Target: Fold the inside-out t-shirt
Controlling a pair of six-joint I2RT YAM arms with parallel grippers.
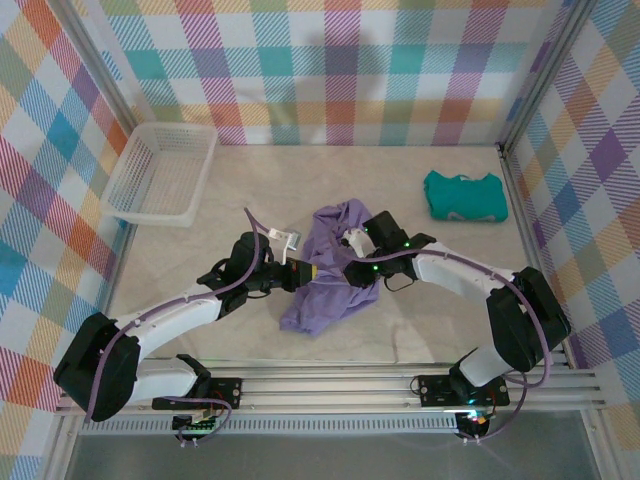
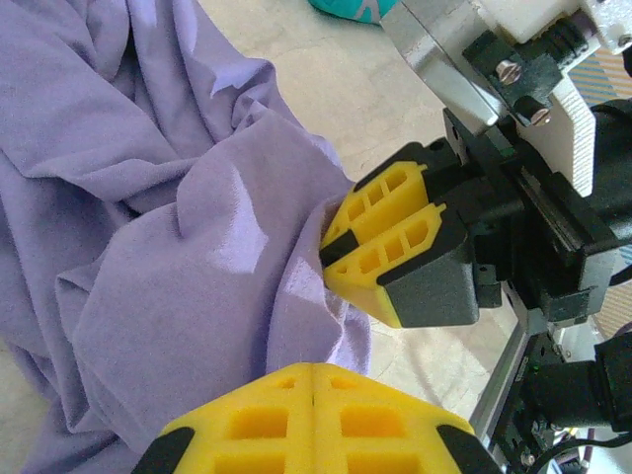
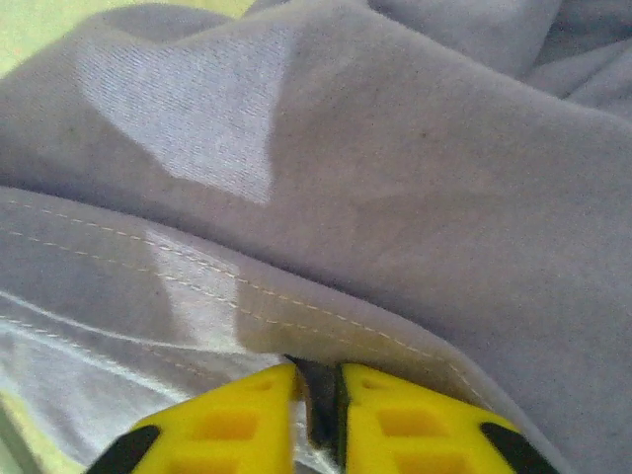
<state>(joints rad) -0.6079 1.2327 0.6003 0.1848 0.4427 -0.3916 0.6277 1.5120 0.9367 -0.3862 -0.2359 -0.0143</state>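
Observation:
The inside-out t-shirt [image 1: 330,285] is a crumpled lavender heap in the middle of the table, with both grippers meeting on it. My left gripper [image 1: 306,272] comes in from the left. Its yellow fingers [image 2: 247,425] are pressed together, and a crease of the cloth [image 2: 148,247] runs into their tip. My right gripper [image 1: 352,262] reaches in from the right and is closing on a stitched hem fold [image 3: 197,272] of the shirt [image 3: 395,168], with dark cloth in the narrow gap between its fingers. In the left wrist view the right gripper [image 2: 329,247] is closing on the shirt's edge just ahead of my left gripper [image 2: 314,367].
A smaller teal folded garment [image 1: 463,195] lies at the back right near the wall. A white mesh basket [image 1: 160,172] stands at the back left. Plaid walls close in the table on three sides, and bare tabletop [image 1: 250,190] surrounds the shirt.

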